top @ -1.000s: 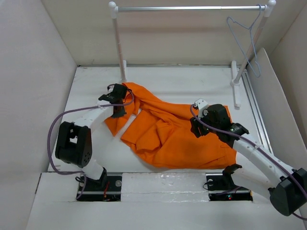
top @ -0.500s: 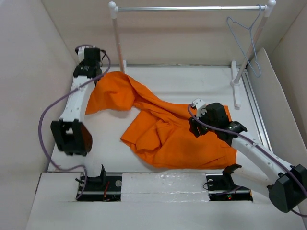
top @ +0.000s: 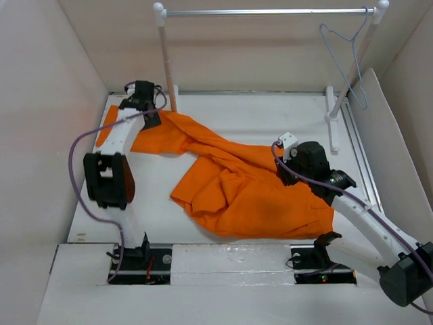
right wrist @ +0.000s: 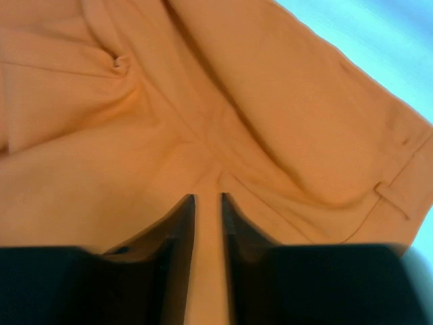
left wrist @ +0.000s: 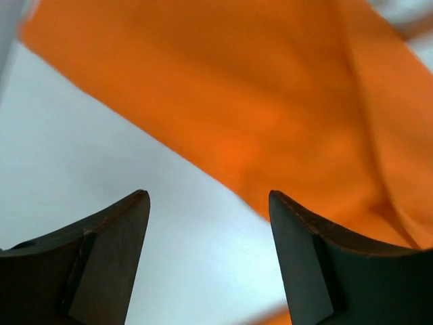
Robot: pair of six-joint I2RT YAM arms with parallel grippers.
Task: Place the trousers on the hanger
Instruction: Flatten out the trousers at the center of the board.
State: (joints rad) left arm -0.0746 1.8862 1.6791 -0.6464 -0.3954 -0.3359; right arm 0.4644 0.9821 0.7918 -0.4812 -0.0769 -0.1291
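The left arm (top: 116,145) stretches from its base at the near edge to the far left corner of the white table (top: 257,112), its wrist beside the foot of the rail's left post. The left gripper (left wrist: 208,195) hangs with its two dark fingers (left wrist: 111,250) spread wide and nothing between them. Through the gap, the wrist camera shows only bare tabletop, with a broad, slightly blurred band of orange cloth beyond the fingertips. The right arm (top: 369,220) bends in from the near right corner and bows its wrist over the right end of the trousers (top: 250,200). The right gripper (right wrist: 208,196) points down onto the cloth, its fingers drawn to a narrow slit. Orange fabric fills that slit, but whether a fold is pinched there cannot be told. The trousers lie loose and rumpled on the table. One long flat stretch runs to the far left corner under the left wrist, while the bulk is heaped in soft folds from the centre toward the right arm. A belt loop (right wrist: 392,201) shows at the cloth's edge in the right wrist view. The hanger (top: 345,64) hangs bare from the right end of the metal rail (top: 270,11) at the far side, well apart from the trousers and both grippers.
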